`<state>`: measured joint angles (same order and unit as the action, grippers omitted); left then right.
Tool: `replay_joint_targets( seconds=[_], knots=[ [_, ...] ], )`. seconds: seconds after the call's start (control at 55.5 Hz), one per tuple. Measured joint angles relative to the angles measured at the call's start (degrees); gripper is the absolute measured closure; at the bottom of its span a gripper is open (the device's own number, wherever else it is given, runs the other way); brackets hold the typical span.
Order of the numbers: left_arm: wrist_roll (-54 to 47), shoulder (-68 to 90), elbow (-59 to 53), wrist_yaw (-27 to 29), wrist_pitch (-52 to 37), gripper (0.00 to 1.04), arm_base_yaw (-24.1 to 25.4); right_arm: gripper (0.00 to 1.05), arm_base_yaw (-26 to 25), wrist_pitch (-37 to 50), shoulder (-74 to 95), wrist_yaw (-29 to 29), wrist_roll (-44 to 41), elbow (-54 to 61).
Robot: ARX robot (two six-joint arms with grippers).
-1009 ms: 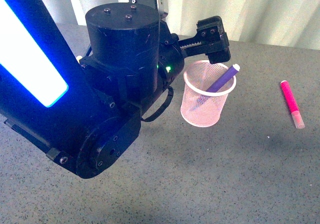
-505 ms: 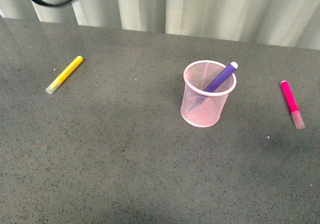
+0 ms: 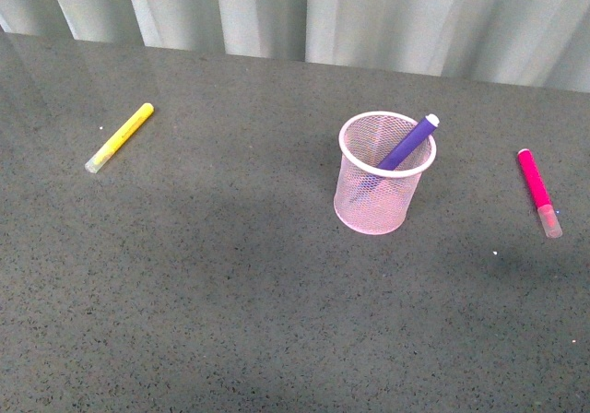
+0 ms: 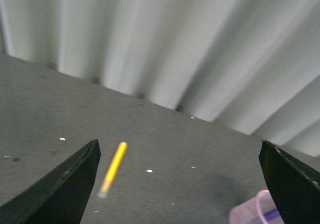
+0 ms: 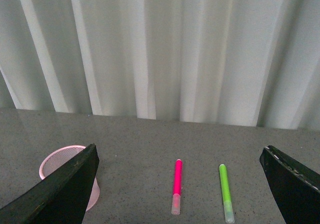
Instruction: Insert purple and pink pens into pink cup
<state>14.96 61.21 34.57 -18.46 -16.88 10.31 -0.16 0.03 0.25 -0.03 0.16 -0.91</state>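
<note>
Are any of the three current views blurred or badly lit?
Left wrist view: blurred, with the yellow marker smeared and the curtain soft. Front view: sharp and evenly lit, with only faint soft shadows on the table near the pink cup. Right wrist view: sharp, with the pink pen and green marker crisp.

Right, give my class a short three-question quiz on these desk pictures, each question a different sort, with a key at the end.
1. True or false: the purple pen stands inside the pink cup, leaning on its rim.
2. Choose one: where is the pink pen? A inside the cup; B flat on the table, right of the cup; C propped against the cup's wall.
3. Short answer: in the right wrist view, another pen lies beside the pink pen. What colour is it?
Key: 1 true; 2 B; 3 green, the green pen.
</note>
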Motion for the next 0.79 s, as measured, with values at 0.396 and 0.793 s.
replay_joint_targets(
  seconds=[0.396,0.793],
  knots=[
    [-13.9,-23.5,-23.8,7.3,-9.5,0.81,1.2,0.07,0.0,0.0,0.0,0.0,0.0,0.0],
    [-14.5,-36.4,-30.7,18.2,-3.9,1.01,-9.9,0.07,0.0,0.0,0.0,0.0,0.0,0.0]
  ],
)
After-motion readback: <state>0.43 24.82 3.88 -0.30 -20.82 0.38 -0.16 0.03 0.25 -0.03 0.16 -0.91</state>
